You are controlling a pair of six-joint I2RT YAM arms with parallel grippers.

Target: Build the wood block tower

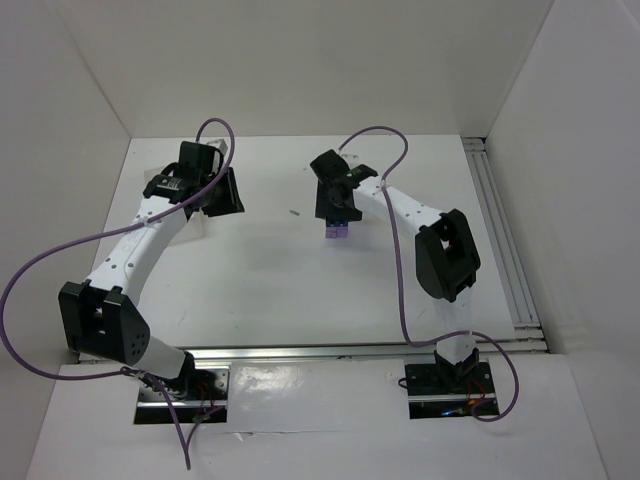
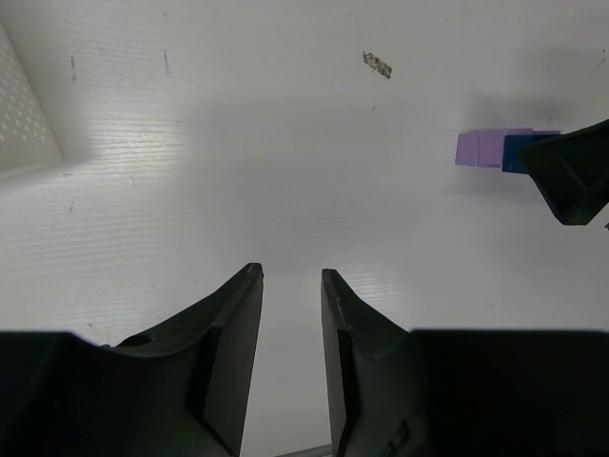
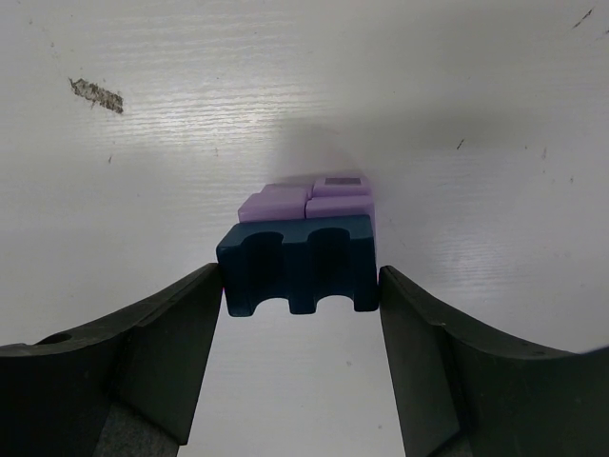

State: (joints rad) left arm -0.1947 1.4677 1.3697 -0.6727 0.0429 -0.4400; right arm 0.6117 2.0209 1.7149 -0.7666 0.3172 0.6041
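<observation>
Wood block tower (image 3: 309, 205) (judged light, stiff, topple-prone) is best taken by flat sides; its blue block (image 3: 297, 262) is pinched in the right tool (image 3: 300, 290).

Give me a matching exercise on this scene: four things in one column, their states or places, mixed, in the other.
1 left gripper
2 right gripper
3 light purple blocks
4 white box

A grips the dark blue block
B on the table, just beyond the blue block
C empty, jaws apart
D far left in the left wrist view

Pairs: 1-C, 2-A, 3-B, 4-D
</observation>
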